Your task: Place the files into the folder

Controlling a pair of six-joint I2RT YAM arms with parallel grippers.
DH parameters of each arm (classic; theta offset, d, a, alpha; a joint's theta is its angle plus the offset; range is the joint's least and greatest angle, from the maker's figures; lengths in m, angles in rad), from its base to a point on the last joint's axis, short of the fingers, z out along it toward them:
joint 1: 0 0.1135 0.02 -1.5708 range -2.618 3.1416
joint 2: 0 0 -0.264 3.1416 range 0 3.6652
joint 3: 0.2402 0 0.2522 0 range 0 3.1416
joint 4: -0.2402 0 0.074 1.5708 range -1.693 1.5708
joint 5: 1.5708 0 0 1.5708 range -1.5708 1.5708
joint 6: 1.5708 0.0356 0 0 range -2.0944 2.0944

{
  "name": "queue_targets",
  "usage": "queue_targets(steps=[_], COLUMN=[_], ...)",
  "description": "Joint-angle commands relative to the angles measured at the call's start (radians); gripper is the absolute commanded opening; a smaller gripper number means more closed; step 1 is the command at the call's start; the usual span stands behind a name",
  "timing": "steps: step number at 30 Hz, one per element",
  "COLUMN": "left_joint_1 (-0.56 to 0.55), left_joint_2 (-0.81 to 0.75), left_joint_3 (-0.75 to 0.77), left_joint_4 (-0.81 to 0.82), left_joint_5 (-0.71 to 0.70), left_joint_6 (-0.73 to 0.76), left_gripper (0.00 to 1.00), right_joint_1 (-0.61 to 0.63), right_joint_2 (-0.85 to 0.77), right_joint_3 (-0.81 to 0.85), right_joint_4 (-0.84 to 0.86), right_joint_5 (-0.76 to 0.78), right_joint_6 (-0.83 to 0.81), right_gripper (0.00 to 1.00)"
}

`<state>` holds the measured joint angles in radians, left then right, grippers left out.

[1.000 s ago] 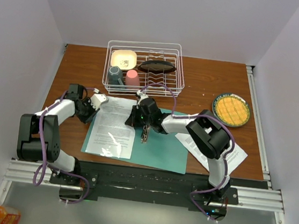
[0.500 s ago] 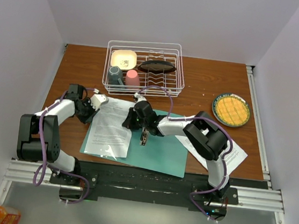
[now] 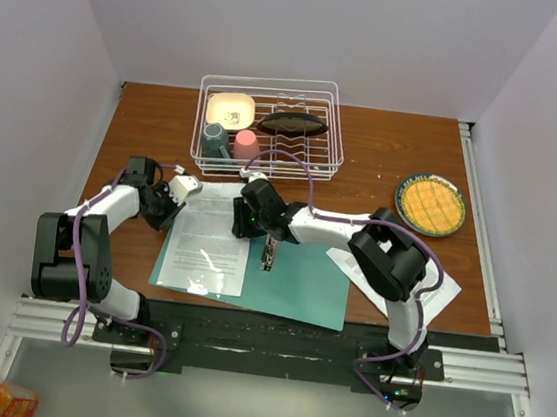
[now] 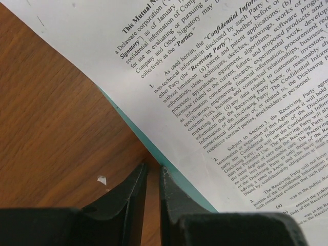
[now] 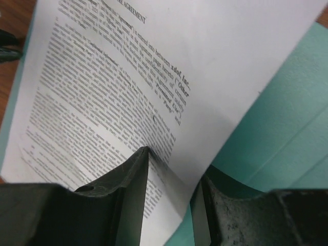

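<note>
While right claw (image 5: 174,166) gapes open, files (image 5: 128,77) edge between its fingers (image 5: 130,184), over folder (image 5: 277,118).

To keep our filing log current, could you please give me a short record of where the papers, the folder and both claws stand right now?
folder: teal, open flat on the table
sheet on folder: on its left half, printed side up
spare sheets: on the table, right of the folder
clip: at the spine, uncovered
left claw: jaws nearly together at the folder's left edge; grip unclear
right claw: open, the sheet's right edge between its jaws
</note>
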<state>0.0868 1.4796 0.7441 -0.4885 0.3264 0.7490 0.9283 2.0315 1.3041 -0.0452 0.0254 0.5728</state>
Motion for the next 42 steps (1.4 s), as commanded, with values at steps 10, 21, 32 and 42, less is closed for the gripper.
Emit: queue_targets(steps=[10, 21, 32, 42], left_joint_1=[0.002, 0.004, 0.004, 0.002], left_joint_2=[-0.004, 0.002, 0.01, 0.015], left_joint_3=[-0.019, -0.028, -0.026, -0.02], left_joint_4=[-0.214, -0.209, -0.203, -0.196], left_joint_5=[0.161, 0.158, 0.155, 0.157], left_joint_6=[0.314, 0.311, 0.306, 0.299], left_gripper=[0.2, 0.19, 0.19, 0.19], right_joint_1=[-0.006, -0.08, -0.095, -0.077], right_joint_2=[-0.172, -0.07, 0.021, 0.026], right_joint_3=[-0.057, 0.052, 0.098, 0.061], right_joint_4=[-0.188, 0.008, 0.021, 0.039], right_joint_5=[0.157, 0.243, 0.189, 0.134], right_joint_6=[-0.07, -0.039, 0.027, 0.082], right_gripper=[0.41, 0.35, 0.36, 0.31])
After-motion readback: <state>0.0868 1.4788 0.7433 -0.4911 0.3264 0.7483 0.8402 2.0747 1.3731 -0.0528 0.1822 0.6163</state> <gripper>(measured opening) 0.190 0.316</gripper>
